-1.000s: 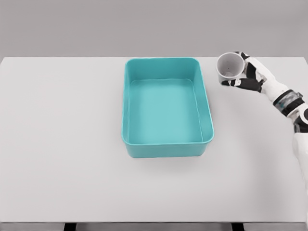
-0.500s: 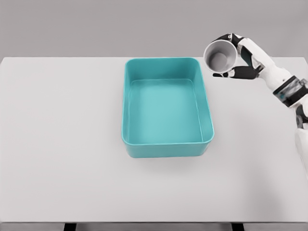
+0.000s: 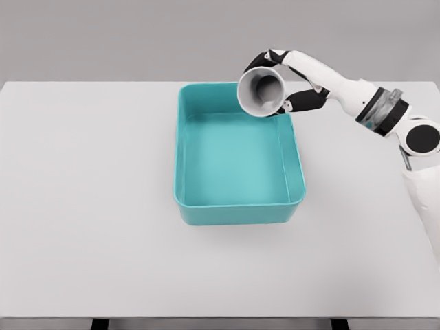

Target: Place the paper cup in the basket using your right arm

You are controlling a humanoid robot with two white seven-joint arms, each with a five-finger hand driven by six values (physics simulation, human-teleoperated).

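right hand (image 3: 292, 82) grasping tilted paper cup (image 3: 262, 92) above basket (image 3: 238, 201) far right corner.

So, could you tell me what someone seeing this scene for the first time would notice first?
The teal basket draws the eye first, a bright rectangular tub sitting empty near the middle of the pale table. Next comes the right hand, reaching in from the right and gripping the paper cup in the air over the basket's far right corner, the cup tipped so its open mouth faces the camera.
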